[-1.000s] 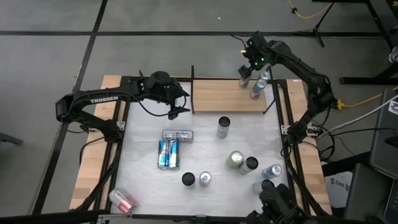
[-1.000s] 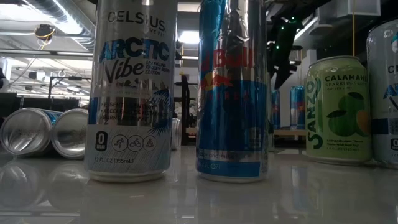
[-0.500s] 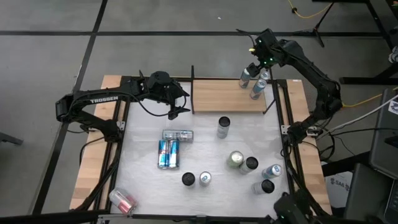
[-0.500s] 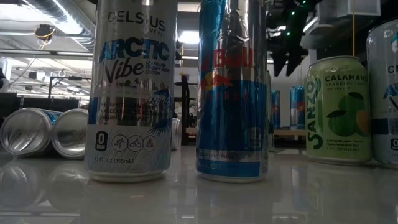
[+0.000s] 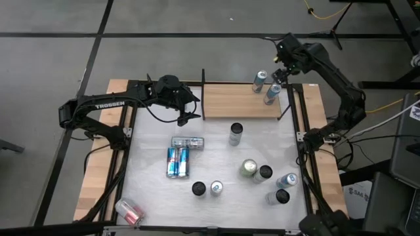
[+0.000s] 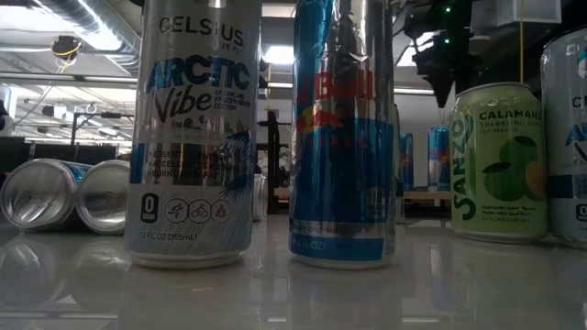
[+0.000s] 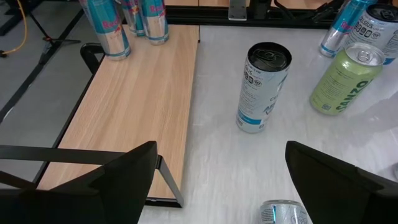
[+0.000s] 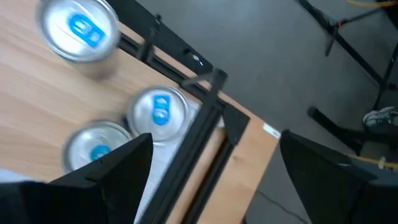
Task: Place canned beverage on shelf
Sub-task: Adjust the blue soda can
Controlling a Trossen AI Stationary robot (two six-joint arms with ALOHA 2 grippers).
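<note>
The shelf is a light-brown board with black uprights at the table's far edge. Three cans stand at its right end; from above they show as silver tops. My right gripper hangs open above and just right of them, past the shelf's right upright, and holds nothing. My left gripper waits open at the shelf's left end, also holding nothing. A white and black can stands on the table in front of the shelf.
More cans are on the white table: one upright, several lying in the middle, a green one among upright ones at the near right, two near the front, and a pink one lying at the near left.
My right gripper has risen from just above the cans on the shelf and gone toward the table's right edge, tipping to point more steeply down. Its fingers have stayed open. The cans on the shelf have stayed standing.
</note>
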